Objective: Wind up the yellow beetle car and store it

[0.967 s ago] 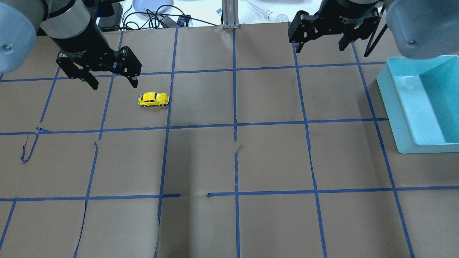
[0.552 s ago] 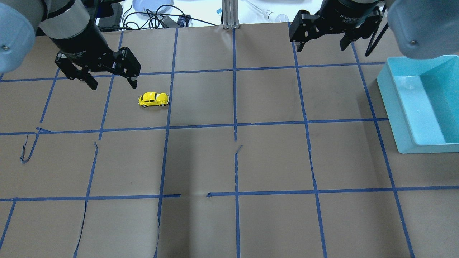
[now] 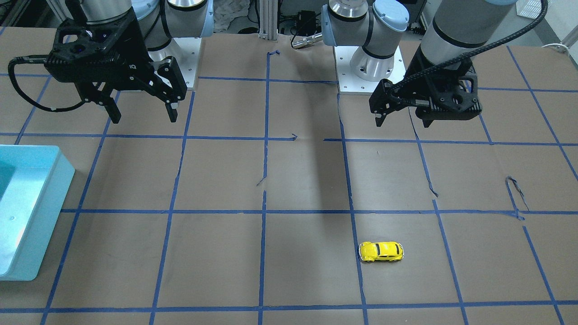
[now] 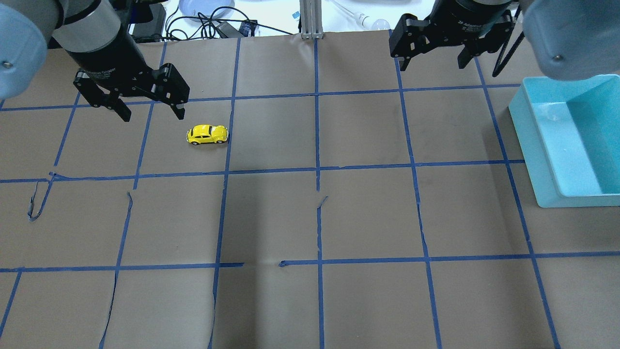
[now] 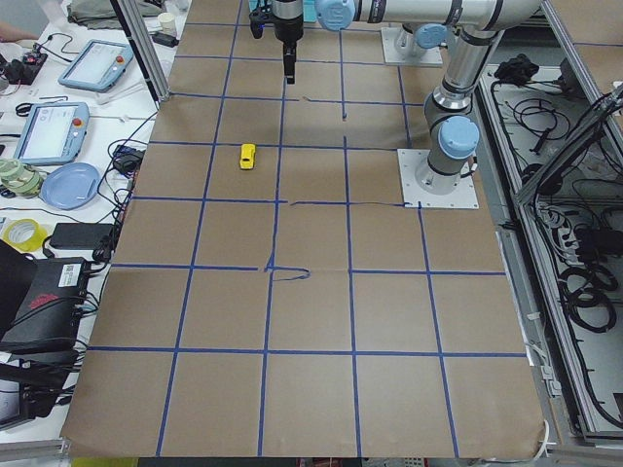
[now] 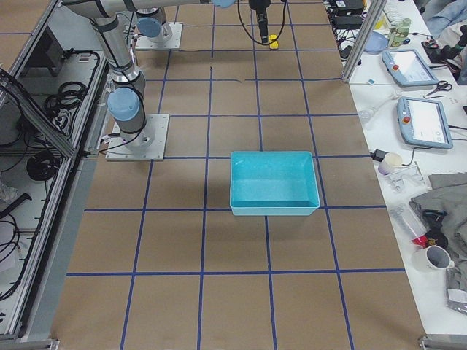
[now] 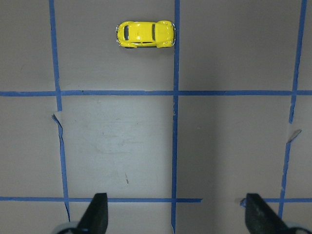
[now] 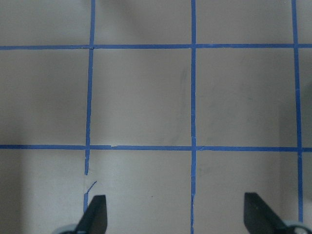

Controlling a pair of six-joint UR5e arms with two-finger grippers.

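Note:
The yellow beetle car (image 4: pixel 207 134) stands on its wheels on the brown paper table, in the left half of the overhead view. It also shows in the front-facing view (image 3: pixel 381 252) and near the top of the left wrist view (image 7: pixel 145 34). My left gripper (image 4: pixel 153 116) is open and empty. It hangs above the table, just left of and behind the car, not touching it. My right gripper (image 4: pixel 432 64) is open and empty, high over the far right of the table. The right wrist view shows only bare paper and blue tape lines between its fingers (image 8: pixel 97 212).
A teal bin (image 4: pixel 525 140) stands at the right edge of the table, and it looks empty. An aluminium post (image 4: pixel 310 19), cables and a blue plate (image 4: pixel 203 7) lie beyond the far edge. Blue tape lines form a grid on the paper, and some are torn.
The left gripper has not moved. The car and the bin have not moved. Both grippers stay open.

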